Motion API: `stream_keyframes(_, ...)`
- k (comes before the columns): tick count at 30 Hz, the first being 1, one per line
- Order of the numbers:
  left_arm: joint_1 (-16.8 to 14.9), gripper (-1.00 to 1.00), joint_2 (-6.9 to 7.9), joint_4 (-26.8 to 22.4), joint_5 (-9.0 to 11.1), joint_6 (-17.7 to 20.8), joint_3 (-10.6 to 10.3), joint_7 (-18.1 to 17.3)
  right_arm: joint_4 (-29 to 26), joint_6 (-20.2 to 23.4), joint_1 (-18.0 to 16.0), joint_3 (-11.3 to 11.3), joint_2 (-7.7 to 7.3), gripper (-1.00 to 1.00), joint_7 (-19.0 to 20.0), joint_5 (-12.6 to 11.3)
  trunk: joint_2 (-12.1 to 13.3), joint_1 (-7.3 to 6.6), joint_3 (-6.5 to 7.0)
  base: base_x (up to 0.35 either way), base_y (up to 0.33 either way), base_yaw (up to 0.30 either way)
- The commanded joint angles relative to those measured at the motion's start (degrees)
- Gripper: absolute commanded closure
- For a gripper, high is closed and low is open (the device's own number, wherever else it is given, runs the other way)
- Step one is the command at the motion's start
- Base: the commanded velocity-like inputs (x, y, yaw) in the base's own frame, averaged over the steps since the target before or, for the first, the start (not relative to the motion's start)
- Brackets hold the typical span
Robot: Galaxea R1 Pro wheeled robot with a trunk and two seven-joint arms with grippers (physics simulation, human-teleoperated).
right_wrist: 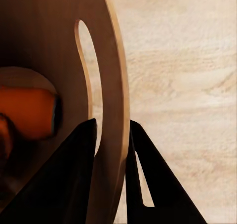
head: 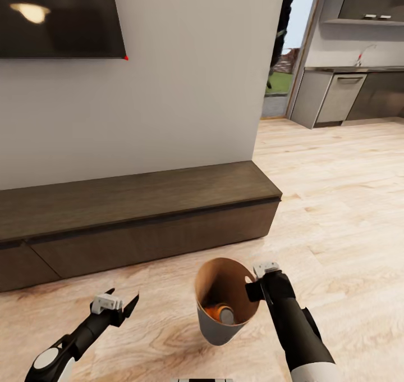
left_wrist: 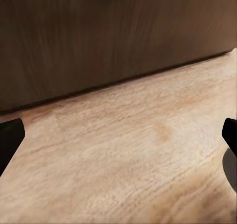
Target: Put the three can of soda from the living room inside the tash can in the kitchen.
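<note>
A cone-shaped trash can [head: 210, 278], brown inside and grey outside, hangs tilted just above the wooden floor. My right gripper [head: 253, 288] is shut on its rim beside a handle slot, one finger inside the wall and one outside. The right wrist view shows that grip [right_wrist: 111, 130] on the thin wall [right_wrist: 112, 75]. An orange soda can [head: 215, 313] with a pale top lies at the bottom of the bin, and its orange side [right_wrist: 27, 110] appears there too. My left gripper [head: 120, 300] is open and empty, low over the floor [left_wrist: 118, 135].
A long dark wooden TV bench [head: 134, 202] runs along the white wall ahead, with a black screen [head: 56, 17] above it. Past the wall's right end, open wooden floor [head: 336, 191] leads to grey kitchen cabinets [head: 348, 90] with a sink tap.
</note>
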Motion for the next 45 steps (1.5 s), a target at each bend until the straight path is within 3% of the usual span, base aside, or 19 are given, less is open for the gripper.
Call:
stream_keyframes(1,0.0,-1.0,-0.05,0.2,0.0,0.0,0.0,0.1,0.0,0.0,0.0,0.0,0.0,1.0,0.2,0.0,0.0,-0.01,0.01,0.0,0.0,0.0)
stream_keyframes(13,-0.1,-1.0,-0.46,4.2,0.0,0.0,0.1,0.3,1.4,0.0,0.0,-0.2,-0.13,1.0,0.0,0.1,0.0,-0.01,0.01,0.0,0.0,0.017)
stream_keyframes(30,-0.1,-1.0,-0.36,4.4,0.1,-0.1,0.2,0.5,1.3,0.0,0.1,0.1,-0.18,1.0,-0.6,0.2,0.0,-0.01,0.01,0.0,0.0,0.227)
stream_keyframes(45,-0.1,-1.0,-0.48,4.5,0.5,0.0,2.7,0.6,0.9,0.0,0.1,0.1,-0.18,1.0,-0.6,0.3,0.0,-0.01,0.01,0.0,0.0,0.251)
